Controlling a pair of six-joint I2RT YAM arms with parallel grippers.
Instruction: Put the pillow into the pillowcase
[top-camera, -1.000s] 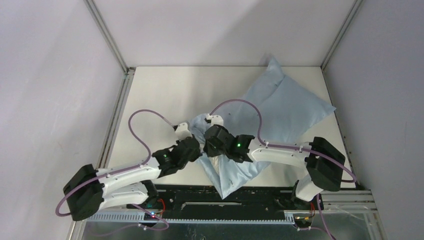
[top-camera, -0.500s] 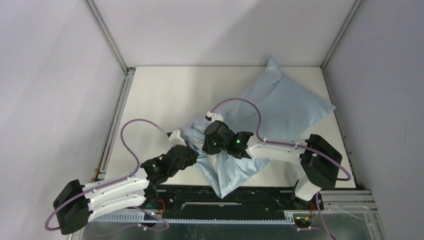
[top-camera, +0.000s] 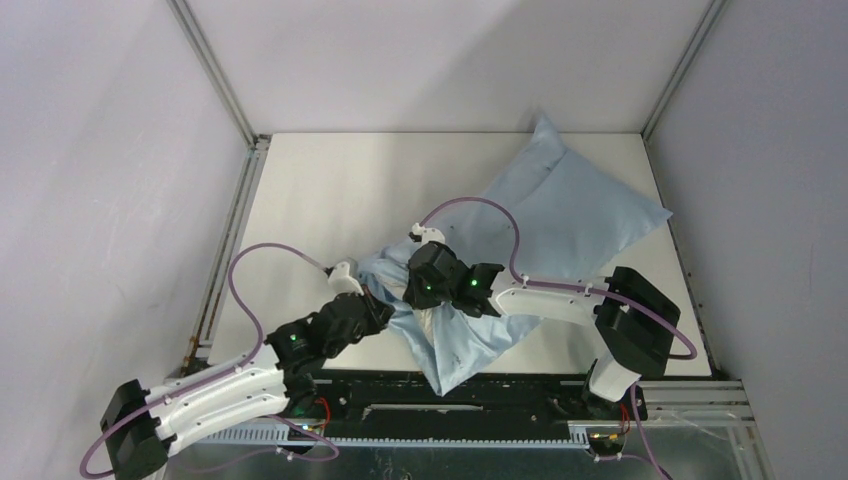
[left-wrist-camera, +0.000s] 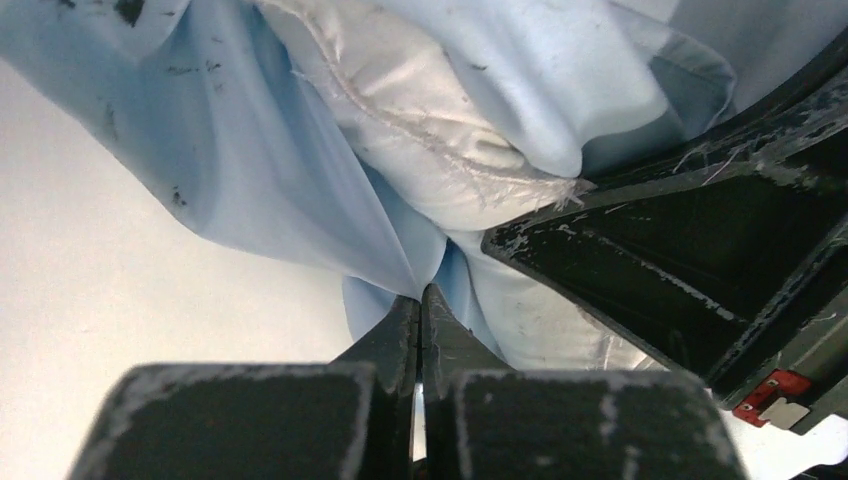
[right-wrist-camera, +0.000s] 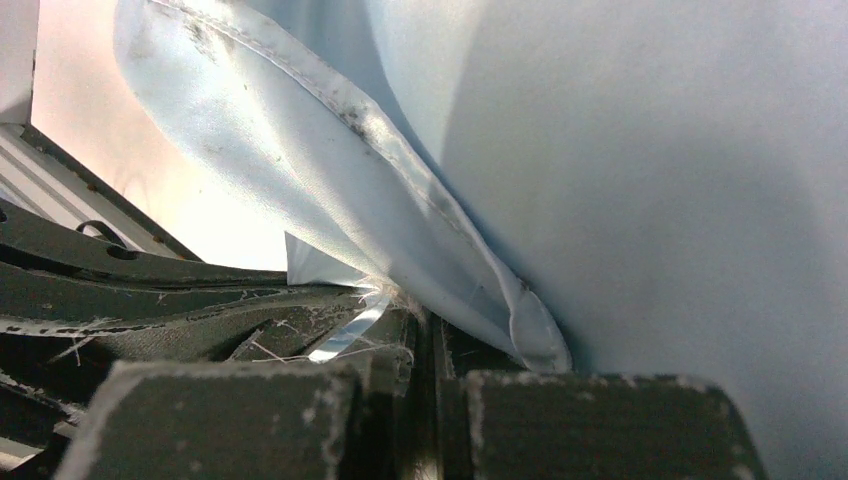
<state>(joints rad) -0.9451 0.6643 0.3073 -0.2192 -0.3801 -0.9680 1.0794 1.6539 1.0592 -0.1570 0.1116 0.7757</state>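
The light blue pillowcase (top-camera: 570, 215) lies diagonally across the table, plump at the far right and flat toward the near edge. The white pillow (left-wrist-camera: 410, 115) shows only as a seamed edge inside the case's mouth in the left wrist view. My left gripper (top-camera: 376, 304) (left-wrist-camera: 421, 292) is shut on a fold of the pillowcase (left-wrist-camera: 250, 170) at the left side of the opening. Beside it, my right gripper (top-camera: 420, 298) (right-wrist-camera: 432, 325) is shut on the seamed edge of the white pillow.
The white table (top-camera: 330, 200) is walled at the back and both sides, with a metal rail (top-camera: 225, 250) along its left edge. The two grippers stand close together over the case's mouth. The right gripper's black body (left-wrist-camera: 690, 230) fills the right of the left wrist view.
My left arm has drawn back toward the near left, pulling its pinch of pillowcase down and left. The right gripper has shifted slightly left and kept its hold.
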